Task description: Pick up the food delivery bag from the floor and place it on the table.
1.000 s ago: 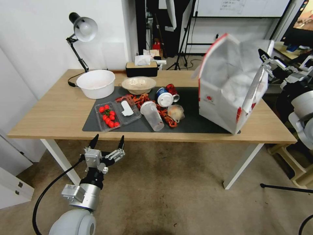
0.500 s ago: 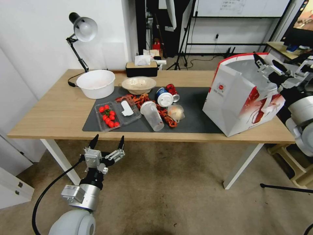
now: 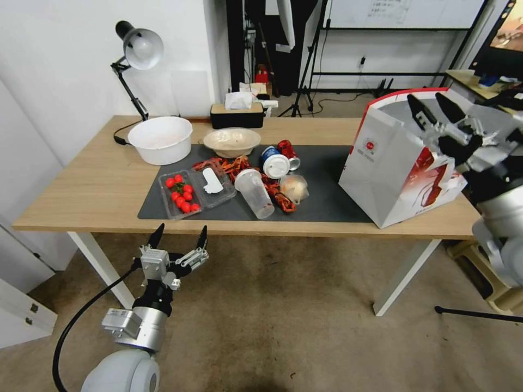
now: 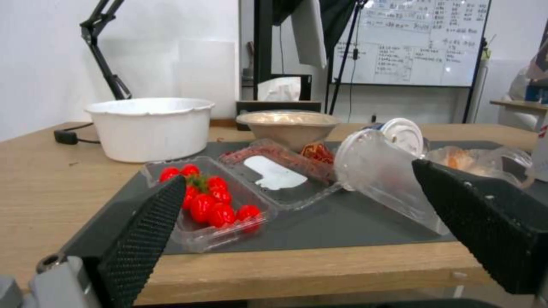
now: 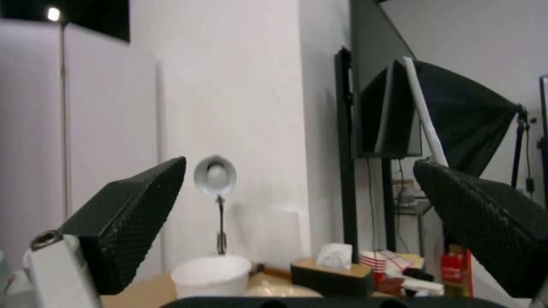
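One bag (image 3: 397, 163), two bowls (image 3: 160, 139)

My view: light-wood table (image 3: 81, 190) carries dark grey mat (image 3: 327, 201) — white tub (image 3: 160, 140), lamp (image 3: 133, 60), tissue box (image 3: 237, 115) on bare wood; food delivery bag (image 3: 400, 163) rests at right end.

You get bright, even room light with soft shadows under the tabletop (image 3: 81, 190). Straight lines bow toward the head view's edges at 3 and 9 o'clock. Both wrist views look soft, the near tool fingers (image 4: 143, 235) blurred.
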Robot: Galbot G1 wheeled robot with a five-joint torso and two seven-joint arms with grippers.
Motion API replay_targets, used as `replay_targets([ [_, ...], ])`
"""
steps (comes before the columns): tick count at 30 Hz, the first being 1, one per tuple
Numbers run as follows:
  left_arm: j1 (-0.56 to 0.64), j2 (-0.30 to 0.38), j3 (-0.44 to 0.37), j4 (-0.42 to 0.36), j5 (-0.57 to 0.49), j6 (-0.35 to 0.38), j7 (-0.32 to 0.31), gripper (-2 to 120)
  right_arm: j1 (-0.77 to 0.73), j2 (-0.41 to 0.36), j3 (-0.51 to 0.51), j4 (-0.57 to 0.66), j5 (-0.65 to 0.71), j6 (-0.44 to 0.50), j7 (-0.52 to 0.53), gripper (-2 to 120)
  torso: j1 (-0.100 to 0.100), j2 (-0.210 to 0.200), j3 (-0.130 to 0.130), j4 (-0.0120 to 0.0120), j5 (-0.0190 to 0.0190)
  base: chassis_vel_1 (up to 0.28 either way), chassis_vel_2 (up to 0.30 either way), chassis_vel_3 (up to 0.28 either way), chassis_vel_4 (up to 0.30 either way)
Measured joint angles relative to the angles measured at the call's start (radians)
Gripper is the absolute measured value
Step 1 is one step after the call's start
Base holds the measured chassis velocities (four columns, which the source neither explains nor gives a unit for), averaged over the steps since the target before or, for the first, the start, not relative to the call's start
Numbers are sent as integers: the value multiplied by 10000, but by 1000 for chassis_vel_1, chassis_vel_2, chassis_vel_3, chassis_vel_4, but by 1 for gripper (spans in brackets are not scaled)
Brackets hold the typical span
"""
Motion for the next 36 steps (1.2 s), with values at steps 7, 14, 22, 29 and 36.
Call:
replay_targets([
  [7, 128, -71, -122, -49, -10, -185, -40, 99, -1193, 804, -457, 264, -2764, 547, 327, 100, 0, 0, 0, 4, 2, 0, 0, 0, 0],
  [14, 121, -58, -125, 30, -7, -219, -42, 99, -2607, 2062, -579, 215, -5217, 879, 1552, 100, 0, 0, 1, 0, 2, 0, 0, 0, 0],
  [22, 101, -18, -126, 175, 1, -287, -41, 99, -3344, 3100, -786, -172, -6583, 1302, 2529, 100, -1, 0, 0, 0, 2, 0, 0, 0, 0],
  [29, 90, 8, -127, 262, 8, -345, -28, 100, -3543, 3648, -965, -569, -7508, 1577, 3169, 100, 0, 0, 1, 2, 4, 0, 0, 0, 0],
  [36, 69, 37, -117, 381, 10, -448, 3, 100, -3718, 4251, -1203, -968, -8095, 1815, 3421, 100, -1, 0, 1, 0, 2, 0, 0, 0, 0],
])
